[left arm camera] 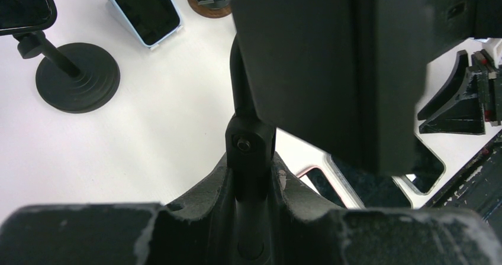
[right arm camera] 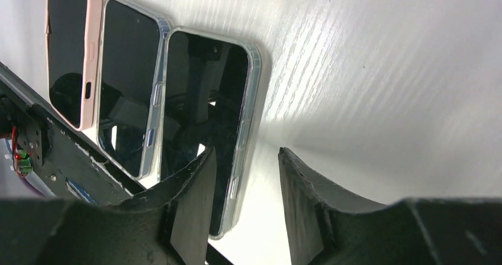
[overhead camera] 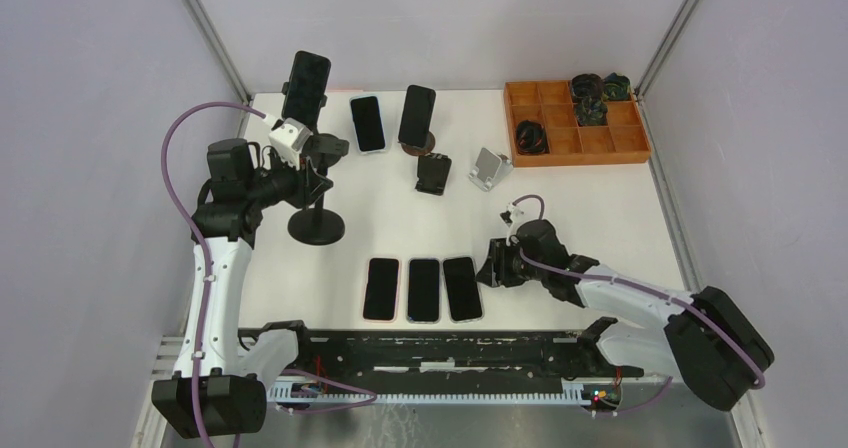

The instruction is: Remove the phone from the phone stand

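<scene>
My left gripper [overhead camera: 308, 184] is shut on the thin stem [left arm camera: 249, 149] of a black phone stand with a round base [overhead camera: 316, 227]. Its clamp head [overhead camera: 326, 148] [left arm camera: 331, 58] holds no phone that I can see. A second black stand at the back left holds a dark phone [overhead camera: 305, 88] upright. Another phone [overhead camera: 417, 115] stands on a round brown base. My right gripper [overhead camera: 490, 266] [right arm camera: 243, 188] is open and low over the table, beside the rightmost of three phones lying flat [overhead camera: 462, 288] [right arm camera: 207, 111].
A phone in a light case [overhead camera: 367, 123] [left arm camera: 145, 7] leans at the back. A small black stand [overhead camera: 433, 174] and a white stand [overhead camera: 490, 168] sit mid-table. An orange tray [overhead camera: 600, 146] with black bands is back right. Flat phones [overhead camera: 381, 288] [overhead camera: 423, 289] lie near the front rail.
</scene>
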Action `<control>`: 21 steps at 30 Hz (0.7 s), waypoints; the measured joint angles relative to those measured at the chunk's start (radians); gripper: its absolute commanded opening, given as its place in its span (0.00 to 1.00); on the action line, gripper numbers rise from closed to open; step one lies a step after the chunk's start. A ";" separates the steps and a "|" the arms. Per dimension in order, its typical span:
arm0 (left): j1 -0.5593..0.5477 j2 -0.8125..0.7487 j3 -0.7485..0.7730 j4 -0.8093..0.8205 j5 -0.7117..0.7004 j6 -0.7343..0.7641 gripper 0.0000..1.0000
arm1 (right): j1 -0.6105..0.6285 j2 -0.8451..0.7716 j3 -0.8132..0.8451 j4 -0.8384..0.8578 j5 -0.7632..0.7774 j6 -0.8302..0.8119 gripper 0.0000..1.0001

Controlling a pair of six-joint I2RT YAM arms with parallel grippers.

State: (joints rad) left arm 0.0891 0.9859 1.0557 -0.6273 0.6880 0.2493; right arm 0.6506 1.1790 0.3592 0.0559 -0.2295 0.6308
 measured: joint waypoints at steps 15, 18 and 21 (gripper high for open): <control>0.000 0.002 0.021 0.000 0.004 -0.010 0.02 | 0.120 -0.145 -0.123 0.010 0.005 0.044 0.40; 0.000 0.003 0.027 0.000 0.006 -0.014 0.02 | 0.158 -0.117 -0.105 0.011 0.005 0.045 0.41; 0.000 0.005 0.034 0.000 0.021 -0.018 0.02 | 0.177 -0.130 -0.080 -0.045 0.024 0.041 0.44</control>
State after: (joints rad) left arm 0.0891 0.9913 1.0897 -0.6273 0.7090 0.2317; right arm 0.8276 1.0489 0.2787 0.0113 -0.2050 0.6716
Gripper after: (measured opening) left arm 0.285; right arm 0.408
